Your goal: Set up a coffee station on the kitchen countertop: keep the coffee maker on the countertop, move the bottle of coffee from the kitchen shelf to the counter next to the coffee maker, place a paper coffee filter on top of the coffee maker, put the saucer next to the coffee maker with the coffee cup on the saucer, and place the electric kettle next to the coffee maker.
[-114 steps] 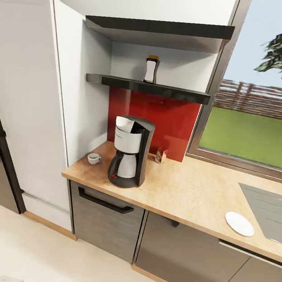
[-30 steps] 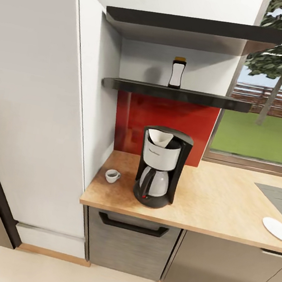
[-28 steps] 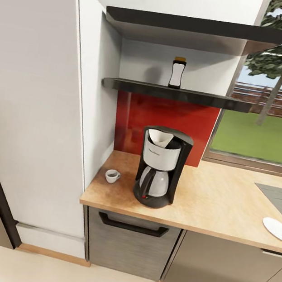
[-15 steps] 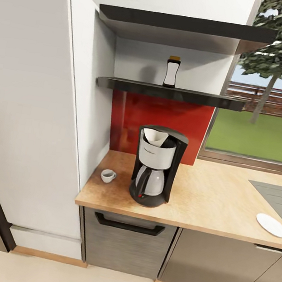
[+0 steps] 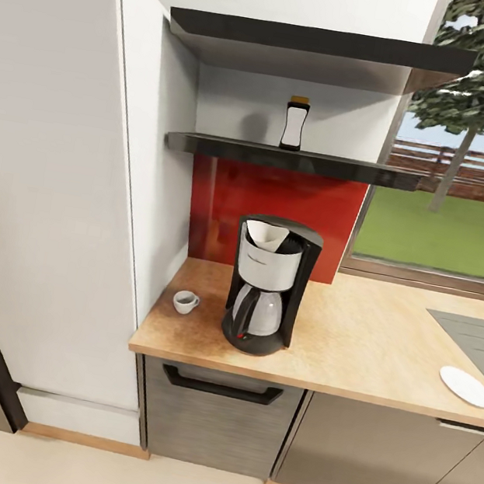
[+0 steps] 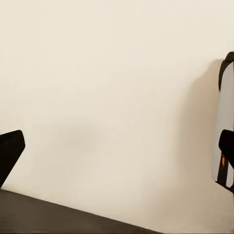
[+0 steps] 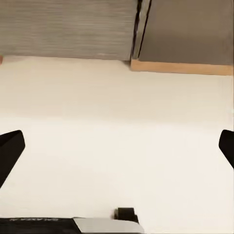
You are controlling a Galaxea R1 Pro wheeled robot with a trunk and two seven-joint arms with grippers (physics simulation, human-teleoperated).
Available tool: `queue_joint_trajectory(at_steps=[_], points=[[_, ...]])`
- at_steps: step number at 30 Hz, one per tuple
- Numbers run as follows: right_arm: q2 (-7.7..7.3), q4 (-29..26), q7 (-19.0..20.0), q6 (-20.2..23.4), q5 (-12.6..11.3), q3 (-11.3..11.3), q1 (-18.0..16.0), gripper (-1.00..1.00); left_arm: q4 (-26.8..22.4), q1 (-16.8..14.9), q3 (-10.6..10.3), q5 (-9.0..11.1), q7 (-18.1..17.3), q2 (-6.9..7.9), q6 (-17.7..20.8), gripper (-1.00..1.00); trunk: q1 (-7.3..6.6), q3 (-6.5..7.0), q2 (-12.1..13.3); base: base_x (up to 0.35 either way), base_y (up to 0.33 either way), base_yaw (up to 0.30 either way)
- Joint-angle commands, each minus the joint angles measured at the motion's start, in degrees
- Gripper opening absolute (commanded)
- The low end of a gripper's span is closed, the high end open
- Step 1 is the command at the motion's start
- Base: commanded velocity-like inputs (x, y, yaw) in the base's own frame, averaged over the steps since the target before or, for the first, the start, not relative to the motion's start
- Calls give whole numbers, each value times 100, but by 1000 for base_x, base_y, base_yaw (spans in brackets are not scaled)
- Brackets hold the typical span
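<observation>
Facing coffee maker (image 5: 267, 286) on desk (image 5: 350, 347), filter already in its top. Judging bottle step next: bottle of coffee (image 5: 294, 124) upright on shelf (image 5: 234, 147) above coffee maker, pale body, amber cap. Cup (image 5: 184, 301) just beside maker, saucer (image 5: 466, 386) well apart. Both my hands spread open, low over floor; need raising.
</observation>
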Motion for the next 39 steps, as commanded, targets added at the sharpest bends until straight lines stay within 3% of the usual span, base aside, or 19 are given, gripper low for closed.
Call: queue_joint_trajectory(at_steps=[1, 4, 8, 10, 18, 22, 24, 30, 39], points=[[11, -163, 1, -7, -4, 0, -1, 100, 5, 39, -49, 30, 19, 6, -18, 100, 4, -13, -12, 0, 0, 0], [207, -786, -1, -210, -7, -1, -10, 100, 8, 284, -41, 32, 22, 37, -16, 100, 4, -13, -12, 0, 0, 0], [623, -1603, -19, -558, 2, -2, -24, 100, 9, 517, -38, 35, 32, 42, -15, 100, 4, -13, -12, 0, 0, 0], [719, -1971, -76, -616, -2, 1, -26, 100, 11, 551, -42, 36, 37, 41, -12, 100, 4, -13, -12, 0, 0, 0], [816, -3948, -580, -658, -13, 16, -29, 100, 14, 590, -33, 38, 31, 46, -10, 100, 4, -13, -12, 0, 0, 0], [821, -4398, -627, -653, -13, 31, -122, 100, 7, 588, -35, 39, 26, 48, -9, 100, 4, -13, -12, 0, 0, 0], [821, -4481, -635, -644, -14, 36, -346, 100, 6, 587, -40, 39, 23, 43, -9, 100, 4, -13, -12, 0, 0, 0], [821, -4543, -659, -408, -14, 16, -1532, 100, 5, 588, -66, 31, 16, 47, -13, 100, 4, -13, -12, 0, 0, 0], [821, -4566, -727, -43, -14, 0, -2398, 100, 0, 587, -49, 39, 36, 42, -18, 100, 4, -13, -12, 0, 0, 0]])
